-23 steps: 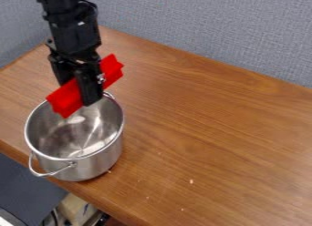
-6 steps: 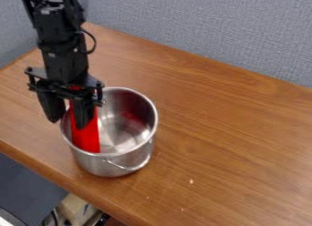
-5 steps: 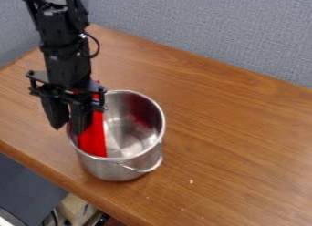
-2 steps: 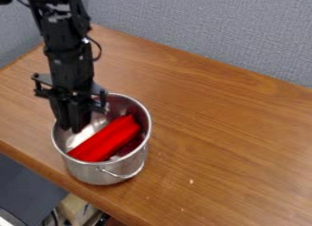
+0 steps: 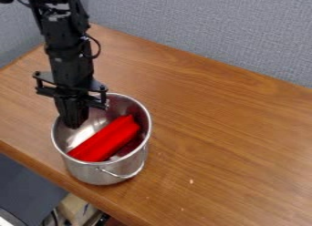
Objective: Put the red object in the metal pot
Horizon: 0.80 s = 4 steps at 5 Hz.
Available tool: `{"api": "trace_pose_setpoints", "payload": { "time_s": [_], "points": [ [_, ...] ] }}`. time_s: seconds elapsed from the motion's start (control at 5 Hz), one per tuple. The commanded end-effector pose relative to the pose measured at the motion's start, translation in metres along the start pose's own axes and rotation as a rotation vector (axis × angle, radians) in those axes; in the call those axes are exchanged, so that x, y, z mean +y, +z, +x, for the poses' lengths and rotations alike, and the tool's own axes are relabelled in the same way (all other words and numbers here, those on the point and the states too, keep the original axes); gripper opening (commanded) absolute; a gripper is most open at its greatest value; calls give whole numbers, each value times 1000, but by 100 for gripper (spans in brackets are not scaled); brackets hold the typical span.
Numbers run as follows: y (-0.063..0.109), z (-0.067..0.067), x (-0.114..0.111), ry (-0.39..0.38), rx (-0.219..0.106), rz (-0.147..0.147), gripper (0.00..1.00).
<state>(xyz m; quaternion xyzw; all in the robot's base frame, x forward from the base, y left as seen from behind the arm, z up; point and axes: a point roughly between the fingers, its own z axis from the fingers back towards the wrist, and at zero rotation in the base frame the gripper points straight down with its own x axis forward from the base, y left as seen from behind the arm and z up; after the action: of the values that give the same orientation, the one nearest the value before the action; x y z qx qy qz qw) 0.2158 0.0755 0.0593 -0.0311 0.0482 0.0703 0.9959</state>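
Since the earlier frames, the red object (image 5: 108, 138) has dropped from the gripper (image 5: 76, 118) and now lies slanted inside the metal pot (image 5: 131, 159), resting on its floor. The jaws have drawn fully together and grip nothing; they hang just inside the pot's left rim. The placing looks done, so only the arm's withdrawal seems left. Count: one red block, one steel pot, one gripper, all on one wooden table (image 5: 220, 111).
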Motion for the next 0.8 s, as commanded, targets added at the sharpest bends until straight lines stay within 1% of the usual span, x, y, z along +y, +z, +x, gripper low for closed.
{"api": "trace_pose_setpoints", "payload": {
  "time_s": [0.0,0.2,0.4,0.6],
  "points": [
    [-2,-1,-5,1,-18,10,0],
    [4,-5,-9,61,-17,-13,0],
    [5,-10,-10,123,-17,-20,0],
    [8,-10,-7,94,-14,-25,100]
  ]
}}
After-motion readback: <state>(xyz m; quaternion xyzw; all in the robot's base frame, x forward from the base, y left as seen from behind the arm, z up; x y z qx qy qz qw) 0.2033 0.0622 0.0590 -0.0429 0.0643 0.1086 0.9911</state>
